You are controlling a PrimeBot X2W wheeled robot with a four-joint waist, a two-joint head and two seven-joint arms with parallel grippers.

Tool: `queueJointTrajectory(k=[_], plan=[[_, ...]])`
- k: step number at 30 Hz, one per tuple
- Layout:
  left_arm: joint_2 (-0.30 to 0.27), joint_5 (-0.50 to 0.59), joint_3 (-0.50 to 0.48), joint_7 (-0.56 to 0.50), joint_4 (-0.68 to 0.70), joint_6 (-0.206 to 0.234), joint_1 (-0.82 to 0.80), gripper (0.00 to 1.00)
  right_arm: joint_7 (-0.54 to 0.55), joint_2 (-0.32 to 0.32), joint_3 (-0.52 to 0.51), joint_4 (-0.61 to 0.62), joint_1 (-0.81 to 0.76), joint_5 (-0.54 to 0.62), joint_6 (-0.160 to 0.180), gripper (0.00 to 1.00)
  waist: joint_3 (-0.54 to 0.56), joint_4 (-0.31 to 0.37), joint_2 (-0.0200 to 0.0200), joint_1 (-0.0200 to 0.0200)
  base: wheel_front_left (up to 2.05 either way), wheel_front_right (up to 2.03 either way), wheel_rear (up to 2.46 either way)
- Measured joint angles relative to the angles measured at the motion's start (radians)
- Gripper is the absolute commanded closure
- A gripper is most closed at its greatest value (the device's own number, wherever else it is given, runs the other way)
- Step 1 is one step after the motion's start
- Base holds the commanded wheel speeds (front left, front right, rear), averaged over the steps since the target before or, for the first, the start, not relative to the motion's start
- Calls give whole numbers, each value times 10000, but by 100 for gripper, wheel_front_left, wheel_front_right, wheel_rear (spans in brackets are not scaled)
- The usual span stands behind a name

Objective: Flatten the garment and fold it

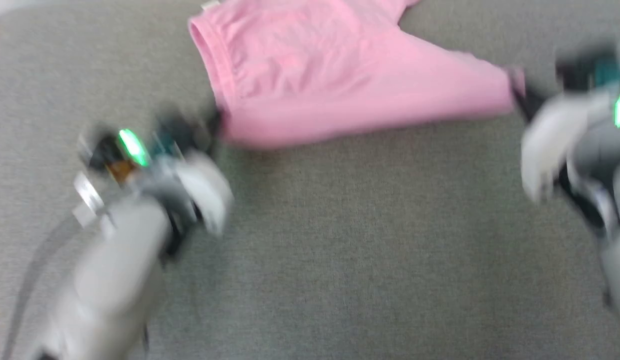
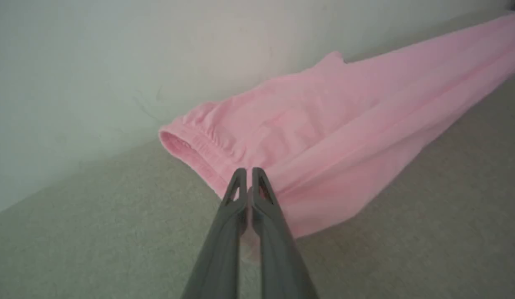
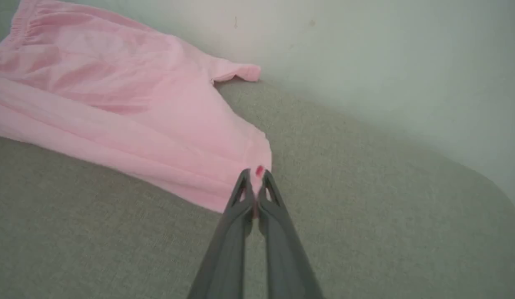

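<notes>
- Pinching the near end of the waistband, the left gripper (image 2: pixel 249 171) has its fingers pressed together on pink cloth.
- The right gripper (image 3: pixel 254 173) nips a leg-hem corner in the same way.
- Between them the garment (image 1: pixel 330 85) lies drawn out along the grey padded surface (image 1: pixel 340 240), close to the pale wall (image 2: pixel 95 62).
- This looks like the flattening step; the next move calls for an even outward pull, then laying the cloth down smooth.

The place is a plain indoor work spot, more a bare test set-up than a furnished room, though which sort cannot be told for sure. A desk (image 1: pixel 340 260) covered in grey woven cloth, with a rounded corner, stands right against a blank pale wall (image 2: pixel 116 62). The garment (image 1: pixel 315 75) is the one homely thing on it, soft and pink.
</notes>
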State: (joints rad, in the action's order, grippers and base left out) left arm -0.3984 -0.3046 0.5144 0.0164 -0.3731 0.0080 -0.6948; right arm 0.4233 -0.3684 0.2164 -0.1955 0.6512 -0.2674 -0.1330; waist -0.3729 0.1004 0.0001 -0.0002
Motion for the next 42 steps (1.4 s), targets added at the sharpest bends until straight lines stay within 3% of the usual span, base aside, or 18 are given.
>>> queueJointTrajectory(k=[6, 11, 16, 20, 26, 31, 36, 42], plan=[[-245, -464, 842, -1216, 1567, -77, 2939, 100, 1509, -318, -1185, 2167, -3742, -387, 0, 100, 765, -201, 0, -2, 0, 0, 0], [-550, -1095, 1252, -2414, 2913, -42, 4755, 100, 2796, 73, -2274, 3894, -6450, -389, 2, 100, 1318, -418, 0, -3, 0, 0, 0], [-941, -1308, 1421, -3243, 4226, 698, 6290, 100, 4516, 874, -3260, 5166, -8785, -196, 0, 100, 1707, -698, 0, -2, 0, 0, 0], [-1012, -1490, 1565, -3448, 5085, 1097, 7316, 100, 5097, 1415, -3850, 6088, -9645, -23, 2, 100, 1859, -927, 0, -1, 0, 0, 0], [-251, -1304, 1358, -2330, 5528, 1705, 7200, 100, 4201, 1592, -3973, 6439, -8886, 435, 4, 100, 1895, -1124, 0, 1, 0, 0, 0], [387, -1016, 1120, -1601, 5041, 1858, 6103, 100, 3141, 1091, -3402, 5576, -7047, 686, 4, 100, 1825, -1262, 0, 2, 0, 0, 0], [780, -892, 932, -1312, 4355, 1847, 4868, 100, 2522, 230, -2688, 4188, -4932, 746, 2, 100, 1619, -1475, 0, 3, 0, 0, 0], [1384, -780, 909, -840, 3183, 1432, 3356, 100, 2019, -552, -1848, 2481, -2442, 926, 4, 100, 1113, -1822, 0, 4, 0, 0, 0]])
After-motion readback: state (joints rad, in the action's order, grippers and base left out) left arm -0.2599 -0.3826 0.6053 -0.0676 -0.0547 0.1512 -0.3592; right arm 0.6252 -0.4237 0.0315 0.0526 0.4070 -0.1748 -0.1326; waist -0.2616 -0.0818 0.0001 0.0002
